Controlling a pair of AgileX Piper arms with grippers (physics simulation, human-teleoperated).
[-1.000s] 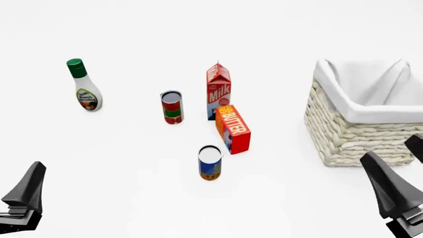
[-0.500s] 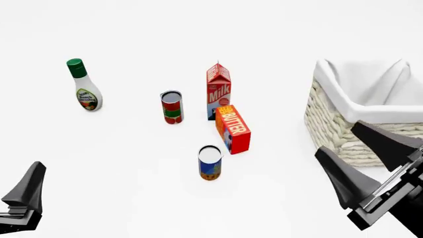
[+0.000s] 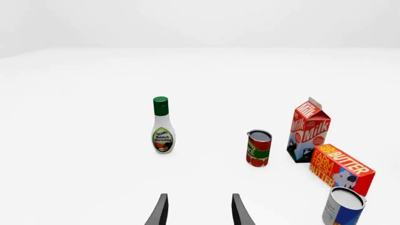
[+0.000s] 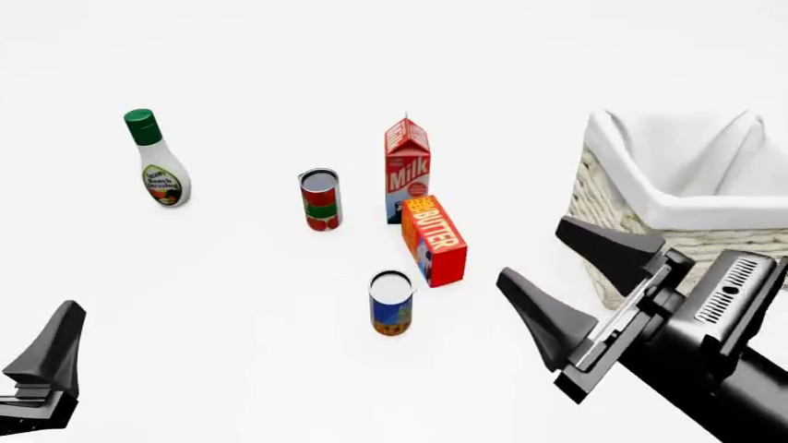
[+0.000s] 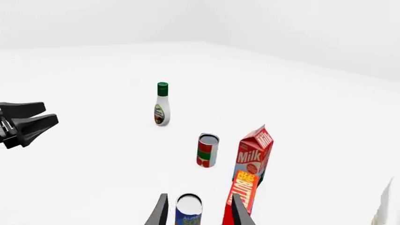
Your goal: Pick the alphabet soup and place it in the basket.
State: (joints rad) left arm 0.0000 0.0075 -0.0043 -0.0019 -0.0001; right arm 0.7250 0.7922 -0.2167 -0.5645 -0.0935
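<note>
Right pincer (image 4: 555, 277) open, jaws spread wide, nothing between them; it hangs above the worktop (image 4: 246, 295) with the basket (image 4: 640, 249) just behind it at 2 o'clock. Left pincer (image 4: 50, 355) low at 8 o'clock in the front view; its wrist camera shows the two fingers (image 3: 160, 213) parted, empty.

Alphabet soup (image 4: 391, 303) upright on the worktop, near centre, at 9 o'clock from my right pincer and apart from it. In the right wrist view the can (image 5: 188, 210) sits framed between my fingertips, beyond them, not touched.

Butter box (image 4: 434, 240) just past the soup at 1 o'clock, lying flat. Milk carton (image 4: 408, 169) upright just behind the butter; whether they touch, I cannot tell. Red-and-green can (image 4: 320, 199) at 9 o'clock from the milk, upright. Dressing bottle (image 4: 157, 172) well apart at 10 o'clock, green cap up.

Basket at the right edge, white cloth lining (image 4: 689, 157) folded over the rim.
</note>
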